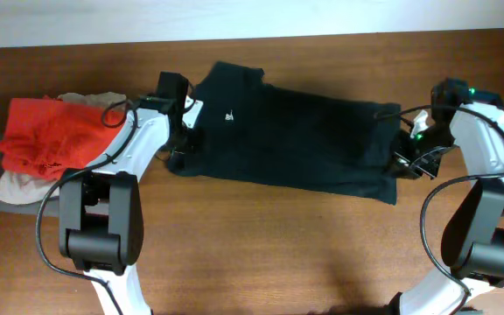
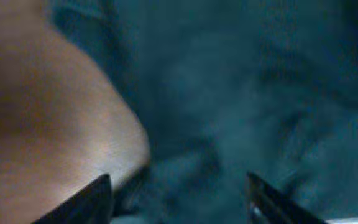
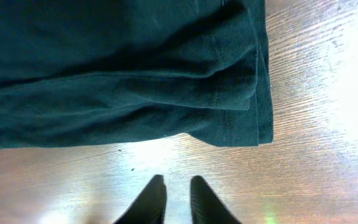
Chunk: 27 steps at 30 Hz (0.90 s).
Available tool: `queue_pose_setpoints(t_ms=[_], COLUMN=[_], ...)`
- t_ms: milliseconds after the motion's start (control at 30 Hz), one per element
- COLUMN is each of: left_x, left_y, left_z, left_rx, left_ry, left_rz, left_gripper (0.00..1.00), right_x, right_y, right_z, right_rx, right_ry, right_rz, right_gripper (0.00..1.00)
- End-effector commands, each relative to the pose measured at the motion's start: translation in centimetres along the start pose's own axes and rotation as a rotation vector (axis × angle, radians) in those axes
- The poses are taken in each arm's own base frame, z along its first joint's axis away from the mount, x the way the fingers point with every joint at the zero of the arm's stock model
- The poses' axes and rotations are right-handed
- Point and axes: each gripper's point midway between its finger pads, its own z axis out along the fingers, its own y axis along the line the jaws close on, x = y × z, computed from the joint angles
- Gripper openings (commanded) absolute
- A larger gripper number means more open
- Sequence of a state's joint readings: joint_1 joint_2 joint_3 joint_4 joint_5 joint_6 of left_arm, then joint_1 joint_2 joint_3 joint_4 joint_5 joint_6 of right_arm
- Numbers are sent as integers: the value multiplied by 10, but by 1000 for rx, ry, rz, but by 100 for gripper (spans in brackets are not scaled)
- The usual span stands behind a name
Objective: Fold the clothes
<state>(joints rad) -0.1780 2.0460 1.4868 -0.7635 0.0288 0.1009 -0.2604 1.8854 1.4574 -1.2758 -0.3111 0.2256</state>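
Observation:
The black T-shirt [image 1: 296, 140] lies folded lengthwise into a long band across the middle of the table, its small white logo [image 1: 230, 115] near the left end. My left gripper [image 1: 182, 140] is at the shirt's left end. In the left wrist view its fingers [image 2: 179, 199] are spread wide, low over the dark fabric [image 2: 241, 93] at the cloth's edge, and hold nothing. My right gripper [image 1: 407, 144] is at the shirt's right end. In the right wrist view its fingers [image 3: 178, 186] are nearly together and empty over bare wood, just off the hem [image 3: 235, 118].
A red garment [image 1: 46, 131] lies on a beige one [image 1: 94, 101] and a grey one [image 1: 7, 188] in a pile at the far left, close to my left arm. Bare wooden table [image 1: 278, 254] runs along the front. A pale wall edge runs along the back.

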Motion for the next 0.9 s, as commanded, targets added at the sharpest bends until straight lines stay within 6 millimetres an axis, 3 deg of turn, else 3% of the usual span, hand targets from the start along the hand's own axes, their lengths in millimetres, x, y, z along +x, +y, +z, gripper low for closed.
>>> queue_pose_setpoints(t_ms=[0, 100, 167, 233, 300, 367, 467, 533, 700, 867], left_x=[8, 14, 20, 27, 31, 33, 38, 44, 55, 57], left_y=[27, 29, 20, 8, 1, -5, -6, -7, -10, -10], left_z=[13, 28, 38, 47, 50, 50, 49, 48, 46, 45], left_rx=[-107, -69, -7, 63, 100, 129, 137, 140, 149, 151], left_ry=[9, 26, 50, 82, 98, 107, 125, 150, 198, 205], left_rz=[-28, -49, -55, -60, -62, -62, -65, -69, -73, -73], left_gripper=[69, 69, 66, 53, 38, 24, 5, 1, 0, 0], right_x=[4, 6, 5, 6, 4, 3, 3, 7, 10, 5], right_y=[-3, -4, -4, -5, -9, -15, -18, -21, -25, -21], right_z=[7, 9, 9, 9, 9, 9, 12, 18, 41, 62], right_rx=[15, 16, 17, 19, 44, 78, 90, 93, 71, 5], right_ry=[19, 26, 26, 26, 19, 10, 11, 23, 26, -5], right_rz=[-3, 0, 0, 1, 8, 23, 24, 27, 57, 39], right_gripper=[25, 38, 54, 63, 64, 63, 53, 52, 25, 21])
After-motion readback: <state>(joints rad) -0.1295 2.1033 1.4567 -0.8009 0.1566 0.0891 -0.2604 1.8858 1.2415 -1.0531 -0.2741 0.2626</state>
